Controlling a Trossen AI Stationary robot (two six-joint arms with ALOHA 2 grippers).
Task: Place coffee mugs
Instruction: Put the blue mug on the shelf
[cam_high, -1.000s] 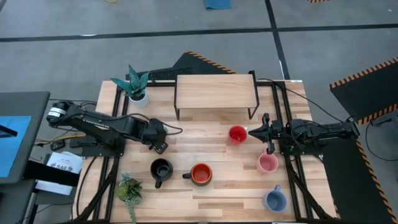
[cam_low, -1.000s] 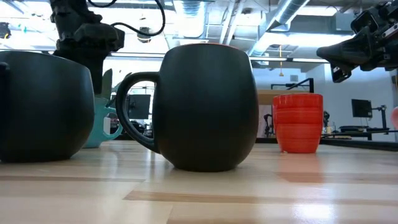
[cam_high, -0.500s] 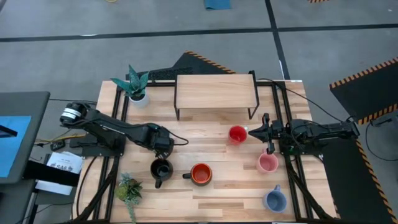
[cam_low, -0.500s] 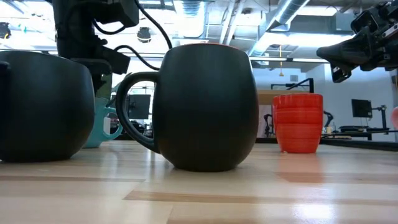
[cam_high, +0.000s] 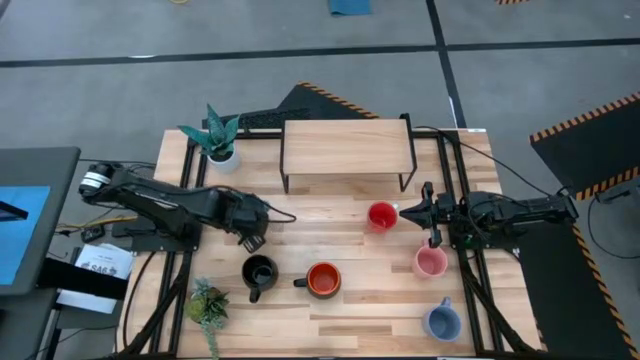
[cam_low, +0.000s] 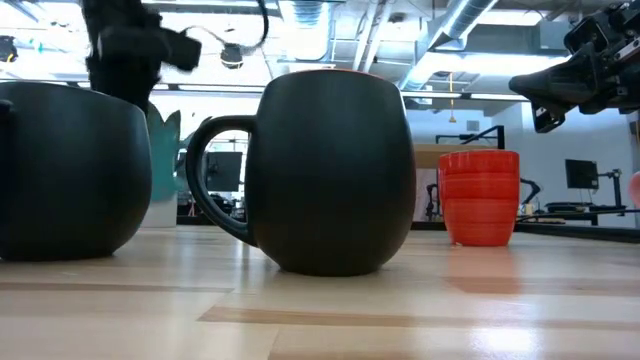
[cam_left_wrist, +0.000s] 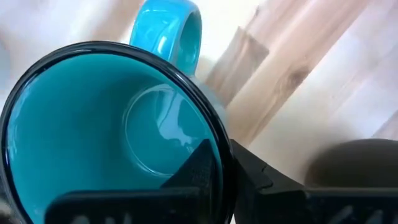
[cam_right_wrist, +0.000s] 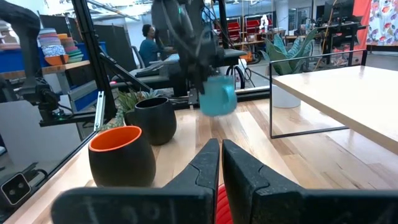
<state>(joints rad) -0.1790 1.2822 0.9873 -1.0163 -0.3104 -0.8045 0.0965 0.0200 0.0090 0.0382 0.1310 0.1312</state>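
Note:
The teal mug (cam_left_wrist: 106, 124) hangs above the table's left middle, with my left gripper (cam_high: 250, 234) shut on it. From across the table the right wrist view shows the teal mug (cam_right_wrist: 217, 96) under that arm. The red mug (cam_high: 381, 215) stands at the right middle. My right gripper (cam_high: 404, 212) hovers shut just above and beside it, touching nothing. The black mug (cam_high: 259, 272) and the orange mug (cam_high: 323, 280) stand nearer the front. The pink mug (cam_high: 431, 262) and the light blue mug (cam_high: 441, 321) stand at the right front. My left gripper holds the teal mug by its rim (cam_left_wrist: 219, 155), about a quarter turn round from the handle (cam_left_wrist: 171, 31). One finger (cam_left_wrist: 193, 171) is inside the mug and the other (cam_left_wrist: 264, 180) is outside. The fingers come from above, pointing down. The mug hangs roughly upright, clear of the table.
A wooden riser shelf (cam_high: 347, 148) on black legs stands at the far middle. A white pot with a spiky green plant (cam_high: 218, 140) sits at the far left, and a small plant (cam_high: 207, 305) at the near left. Bare tabletop lies between the riser and the mugs.
My left gripper has dropped over the teal mug, shut on its rim and risen with it, shifting slightly toward the table's left edge. The mug, which stood on the table, now hangs clear of it.

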